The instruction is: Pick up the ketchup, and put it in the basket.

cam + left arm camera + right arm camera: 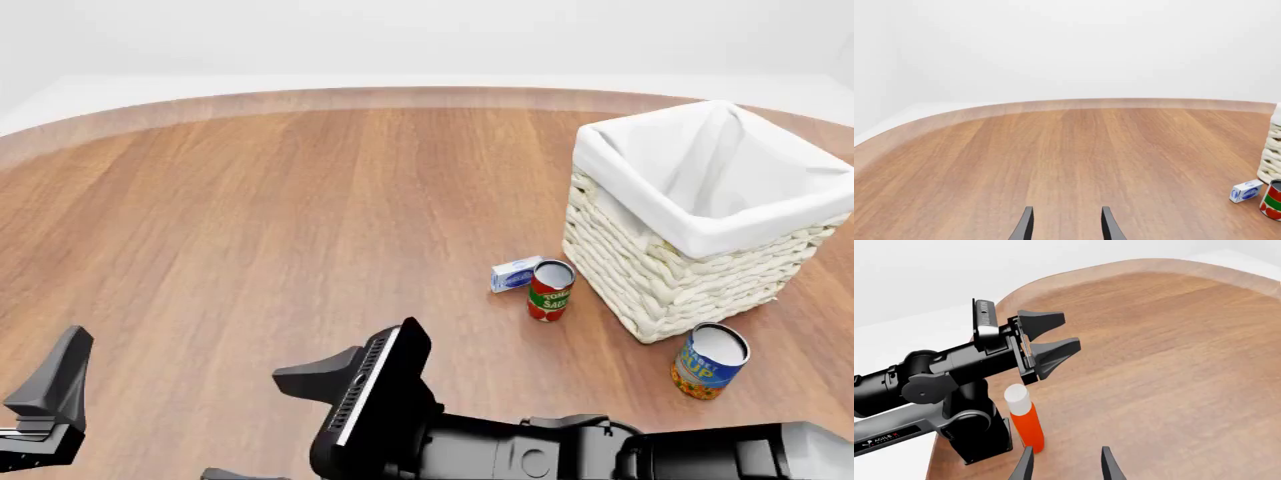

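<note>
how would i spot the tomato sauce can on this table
Find the large cream woven wicker basket with its white liner. Near its front-left side stands the red-and-green tomato sauce can, beside a small white-and-blue box. The other can, at the basket's front corner, is blue and yellow.

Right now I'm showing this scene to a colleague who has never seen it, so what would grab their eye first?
Probably the big cream wicker basket with its white liner, far right on the table, flanked by a red-and-green can and a blue-and-yellow can. Next, the dark right arm sweeping across the near edge, its end effector open. The orange-red ketchup bottle shows only in the right wrist view, upright beside the left arm's base.
</note>
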Robot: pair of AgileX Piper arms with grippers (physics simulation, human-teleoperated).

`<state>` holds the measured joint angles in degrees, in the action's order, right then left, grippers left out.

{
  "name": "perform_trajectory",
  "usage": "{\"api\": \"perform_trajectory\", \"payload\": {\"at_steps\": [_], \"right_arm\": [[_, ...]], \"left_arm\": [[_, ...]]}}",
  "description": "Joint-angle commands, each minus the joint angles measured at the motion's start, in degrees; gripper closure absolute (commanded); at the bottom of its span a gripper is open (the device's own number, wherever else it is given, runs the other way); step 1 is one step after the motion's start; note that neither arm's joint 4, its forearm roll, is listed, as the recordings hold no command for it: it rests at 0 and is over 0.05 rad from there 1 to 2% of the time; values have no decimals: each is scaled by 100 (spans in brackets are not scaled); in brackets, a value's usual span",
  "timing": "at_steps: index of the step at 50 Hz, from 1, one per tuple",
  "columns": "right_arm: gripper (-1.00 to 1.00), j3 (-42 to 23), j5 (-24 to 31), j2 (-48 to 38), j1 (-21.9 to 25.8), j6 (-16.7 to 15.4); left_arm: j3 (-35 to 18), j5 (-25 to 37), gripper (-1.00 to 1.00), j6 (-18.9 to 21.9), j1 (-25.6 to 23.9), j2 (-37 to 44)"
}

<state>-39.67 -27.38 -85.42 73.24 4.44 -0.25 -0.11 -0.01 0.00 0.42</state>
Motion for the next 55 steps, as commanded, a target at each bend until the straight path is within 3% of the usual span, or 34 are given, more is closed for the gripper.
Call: {"api": "perform_trajectory", "payload": {"at_steps": [1, 20, 55], "right_arm": [[-100, -356, 80, -460, 280, 279], [-100, -625, 255, -668, 476, 328], [-100, -949, 246, -1241, 697, 779]], "left_arm": [[0, 0, -100, 0, -1, 1], [0, 0, -100, 1, 0, 1], [0, 0, -100, 0, 0, 0]]}}
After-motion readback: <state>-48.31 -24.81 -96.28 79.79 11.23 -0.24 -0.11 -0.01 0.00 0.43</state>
